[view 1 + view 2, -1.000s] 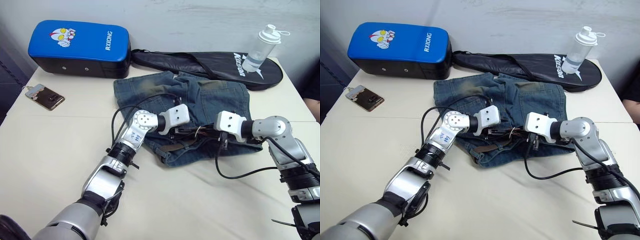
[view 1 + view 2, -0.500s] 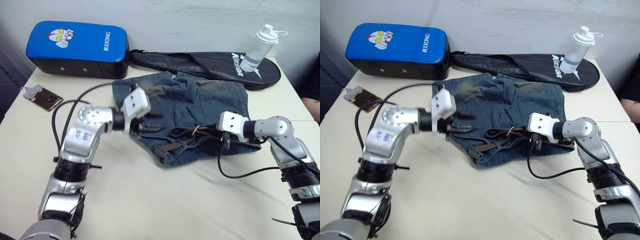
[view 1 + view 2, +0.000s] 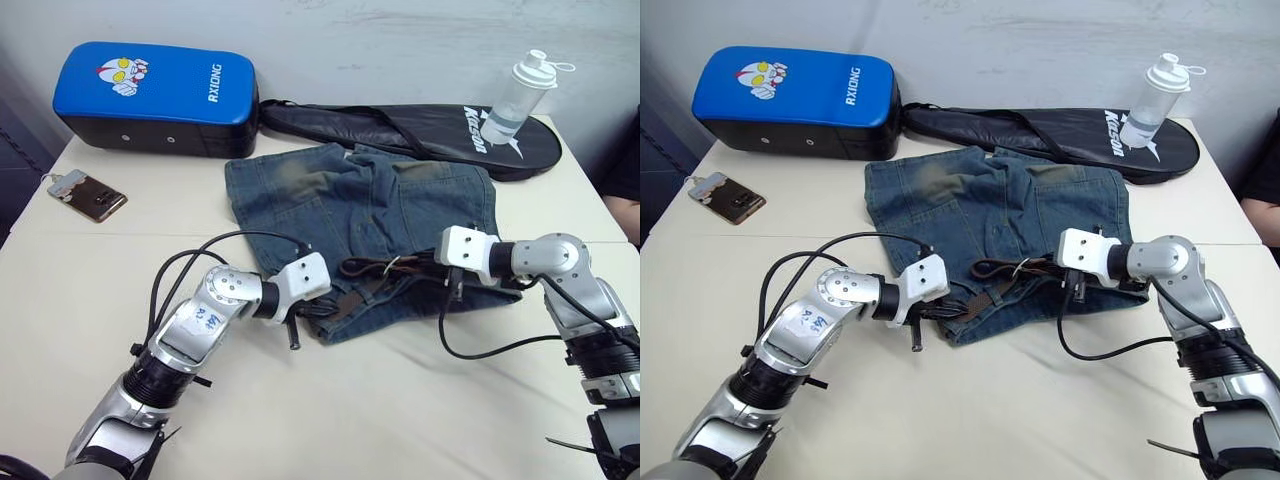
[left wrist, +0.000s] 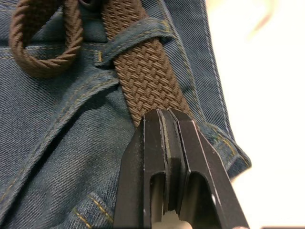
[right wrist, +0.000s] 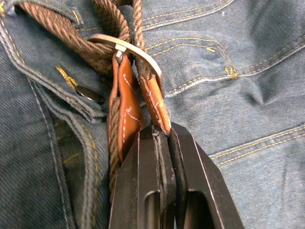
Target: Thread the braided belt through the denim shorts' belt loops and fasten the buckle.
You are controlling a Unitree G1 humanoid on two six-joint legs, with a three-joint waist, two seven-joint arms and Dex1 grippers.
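Two tools clamped on the belt, one at the waistband's left end, one near its middle.

Left tool has swung back down from above the shorts, where it hung half a second ago, and now pinches the belt at the waistband's left end, fingers together on the weave just past a belt loop the strap already runs under. Right tool hasn't budged by the fly of the shorts, closed on the tan leather tab beside the buckle. On the table, the shorts lie flat with the belt along their near edge. With the belt held in both places, I'd say threading is well along and the next pull should bring the tail toward the buckle.
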